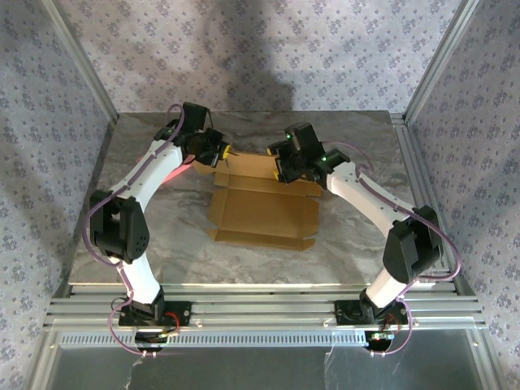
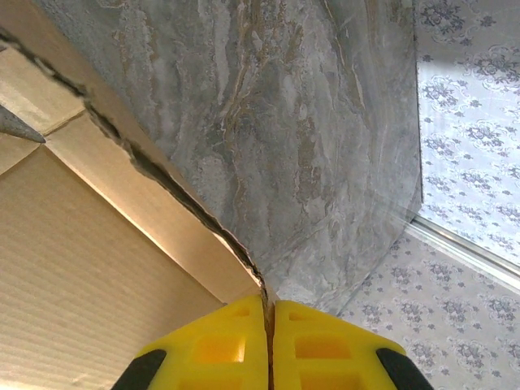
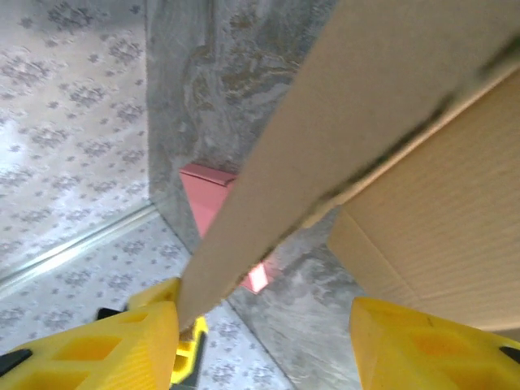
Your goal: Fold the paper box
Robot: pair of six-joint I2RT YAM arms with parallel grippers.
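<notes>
The paper box (image 1: 262, 213) is a brown corrugated sheet lying open in the middle of the table, with its far flaps raised. My left gripper (image 1: 218, 154) is at the box's far left corner. In the left wrist view its yellow fingers (image 2: 219, 345) are pressed together on the thin edge of a cardboard flap (image 2: 122, 211). My right gripper (image 1: 284, 168) is at the far right part of the box, jaws wide apart. A raised flap (image 3: 325, 138) runs between them and leans on the left finger (image 3: 122, 345). The other finger (image 3: 422, 341) stands clear.
A pink flat rectangle (image 1: 174, 175) lies on the marble table (image 1: 349, 244) under my left arm, and it is also visible behind the flap in the right wrist view (image 3: 207, 195). Patterned walls and metal posts (image 1: 431, 65) close in the table.
</notes>
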